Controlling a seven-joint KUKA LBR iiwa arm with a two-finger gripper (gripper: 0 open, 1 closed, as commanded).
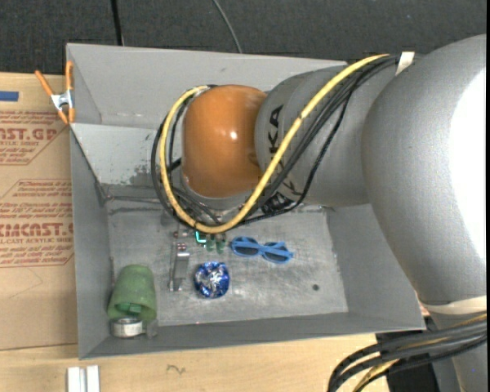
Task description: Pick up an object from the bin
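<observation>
My gripper (180, 269) hangs below the orange wrist cover in the middle of the bin, with a thin metal finger reaching down to the floor. Just right of it lies a small ball (212, 280) wrapped in shiny blue and silver foil. A pair of blue toy sunglasses (261, 250) lies a little farther right and up. Left of the gripper, near the front left corner, a green cloth-like bottle shape (133, 294) with a silver cap lies on its side. Nothing shows between the fingers.
The arm and its orange cover hang over the back half of the bin and hide the floor beneath. The bin's sloped walls rise on the left and at the back.
</observation>
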